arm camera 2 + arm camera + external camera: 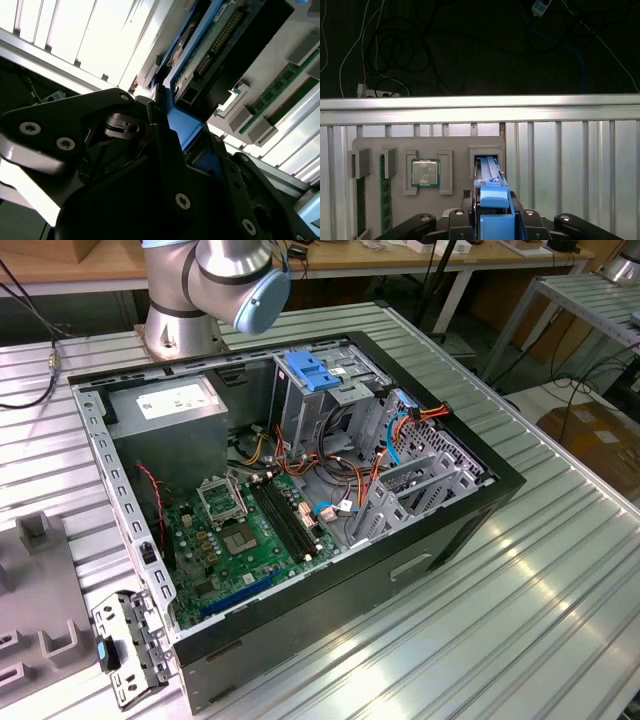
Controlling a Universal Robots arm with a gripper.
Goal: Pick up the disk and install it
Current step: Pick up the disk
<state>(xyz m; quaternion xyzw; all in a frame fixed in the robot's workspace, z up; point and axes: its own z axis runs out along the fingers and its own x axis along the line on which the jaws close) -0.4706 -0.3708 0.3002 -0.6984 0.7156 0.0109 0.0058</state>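
Disk (488,170) edge-up, blue frame clamped in closed gripper (494,201); wrist aimed down over grey tray (455,146).

Even, soft light in the exterior view, faint sheen on the bench (540,620) at four o'clock; in the second wrist view it glares white.

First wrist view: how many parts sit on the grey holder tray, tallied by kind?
memory sticks: 2
processor chip: 1
disk: 1
Total: 4
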